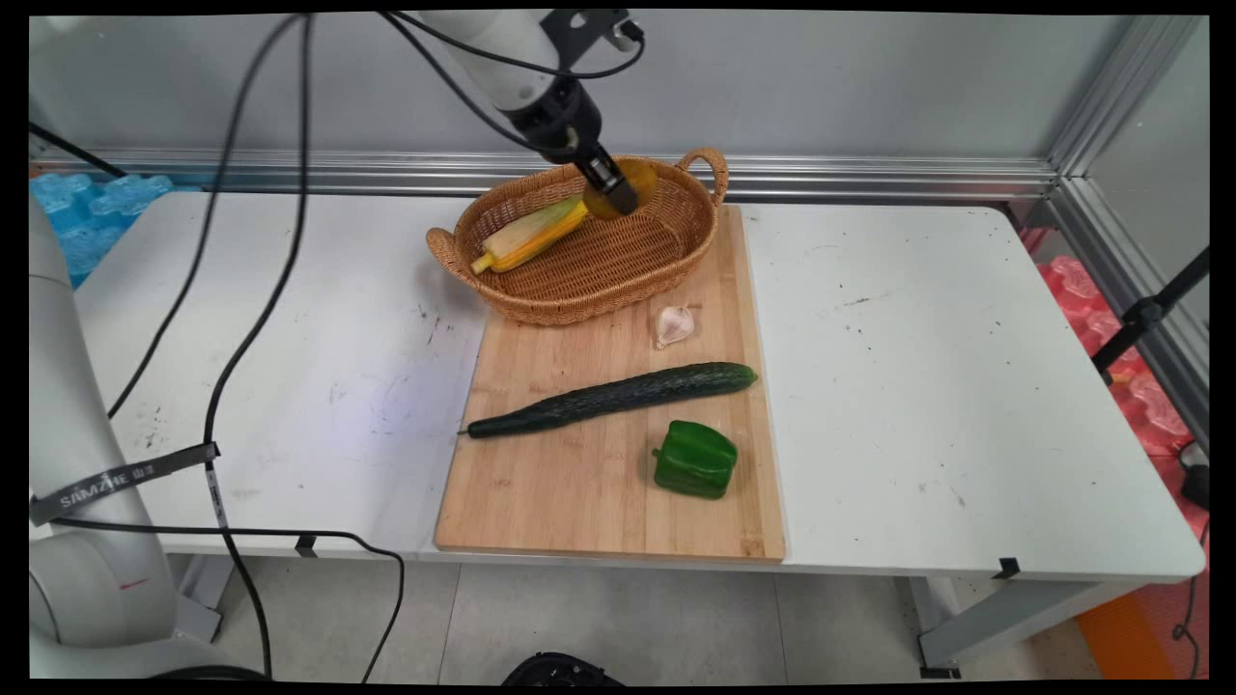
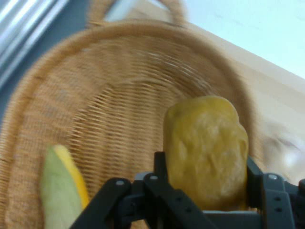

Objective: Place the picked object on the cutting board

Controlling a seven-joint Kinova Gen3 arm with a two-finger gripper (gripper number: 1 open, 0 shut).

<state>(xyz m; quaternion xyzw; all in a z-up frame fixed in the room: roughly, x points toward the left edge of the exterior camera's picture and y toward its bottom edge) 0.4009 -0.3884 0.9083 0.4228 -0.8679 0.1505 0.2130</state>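
My gripper [image 1: 618,196] hangs over the far part of a wicker basket [image 1: 579,280], shut on a lumpy yellow-brown potato [image 1: 637,183]. In the hand view the potato [image 2: 206,150] fills the space between the fingers [image 2: 159,167], with the woven basket [image 2: 119,109] floor beneath it. An ear of corn [image 1: 529,236] in its green husk lies in the basket's left half; the corn [image 2: 62,188] shows at the lower left of the hand view.
The basket stands on the far end of a wooden cutting board [image 1: 550,483]. On the board lie a garlic bulb [image 1: 673,324], a long cucumber [image 1: 613,397] and a green bell pepper [image 1: 695,459]. Black cables [image 1: 256,319] hang over the table's left side.
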